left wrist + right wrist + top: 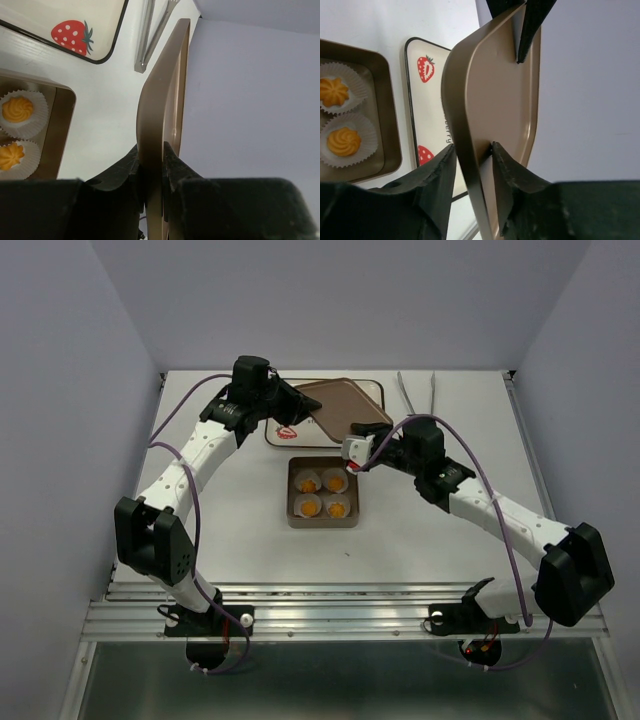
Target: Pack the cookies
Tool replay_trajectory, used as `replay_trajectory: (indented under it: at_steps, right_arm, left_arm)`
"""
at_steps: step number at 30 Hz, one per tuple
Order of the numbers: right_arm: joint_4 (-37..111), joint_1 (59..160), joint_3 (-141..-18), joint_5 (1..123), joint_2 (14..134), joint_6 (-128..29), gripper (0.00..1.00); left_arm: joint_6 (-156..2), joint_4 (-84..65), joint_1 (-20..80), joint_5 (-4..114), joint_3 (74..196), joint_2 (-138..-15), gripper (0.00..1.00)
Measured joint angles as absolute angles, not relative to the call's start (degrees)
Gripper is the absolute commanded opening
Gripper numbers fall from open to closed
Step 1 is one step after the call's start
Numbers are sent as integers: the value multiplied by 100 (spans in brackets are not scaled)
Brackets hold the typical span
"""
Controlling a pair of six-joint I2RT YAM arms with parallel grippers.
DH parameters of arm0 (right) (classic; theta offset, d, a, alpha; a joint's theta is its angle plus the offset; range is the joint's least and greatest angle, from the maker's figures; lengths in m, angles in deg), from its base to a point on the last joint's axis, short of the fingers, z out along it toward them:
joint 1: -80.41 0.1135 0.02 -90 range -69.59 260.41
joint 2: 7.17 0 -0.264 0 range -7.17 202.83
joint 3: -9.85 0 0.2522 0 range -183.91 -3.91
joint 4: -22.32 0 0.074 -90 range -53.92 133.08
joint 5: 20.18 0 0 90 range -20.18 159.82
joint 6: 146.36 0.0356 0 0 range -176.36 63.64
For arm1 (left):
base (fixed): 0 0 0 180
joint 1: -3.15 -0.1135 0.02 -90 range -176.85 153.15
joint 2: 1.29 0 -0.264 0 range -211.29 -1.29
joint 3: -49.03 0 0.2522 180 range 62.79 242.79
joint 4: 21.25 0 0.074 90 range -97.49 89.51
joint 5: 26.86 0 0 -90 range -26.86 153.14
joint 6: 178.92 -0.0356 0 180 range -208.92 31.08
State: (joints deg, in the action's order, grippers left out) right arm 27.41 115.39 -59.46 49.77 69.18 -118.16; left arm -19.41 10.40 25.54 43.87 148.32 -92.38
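Four cookies (310, 506) sit in paper cups (367, 132) inside the open tin (291, 495), between the arms. Left gripper (152, 150) pinches the lid (495, 85) edge, jaws narrow. Right gripper (474, 150) straddles the opposite rim — clamped or not, can't tell. Firm up both grips, keep the lid level, and square it over the tin before you lower.
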Motion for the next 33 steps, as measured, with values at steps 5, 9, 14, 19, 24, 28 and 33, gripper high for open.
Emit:
replay_trajectory:
  at_steps: [5,9,14,19,24,28,33]
  right_arm:
    - [2507,11539,-5944,5012,6979,-11805,22]
    - [2455,11539,-5941,4996,7014,-11790,1]
    - [2444,11563,-5926,4990,7021,-11641,1]
    - [2444,11572,-5926,4992,7021,-11497,1]
    - [2450,11572,-5930,5060,7021,-11084,1]
    - [2562,11568,-6046,5160,7047,-10299,1]
    - [2630,11384,-6427,5206,7122,-8761,1]
  left_arm:
    - [-1943,1042,2554,4370,14821,-9238,14]
    - [-1862,1024,2515,4363,14789,-9234,52]
    - [-1969,987,2526,4271,14762,-9184,78]
    - [-2107,887,2530,4265,14762,-9050,99]
    - [-2472,790,2528,4376,14767,-8893,99]
    - [-2944,683,2528,4527,14815,-8770,99]
    - [-3683,648,2528,5073,14887,-8425,99]
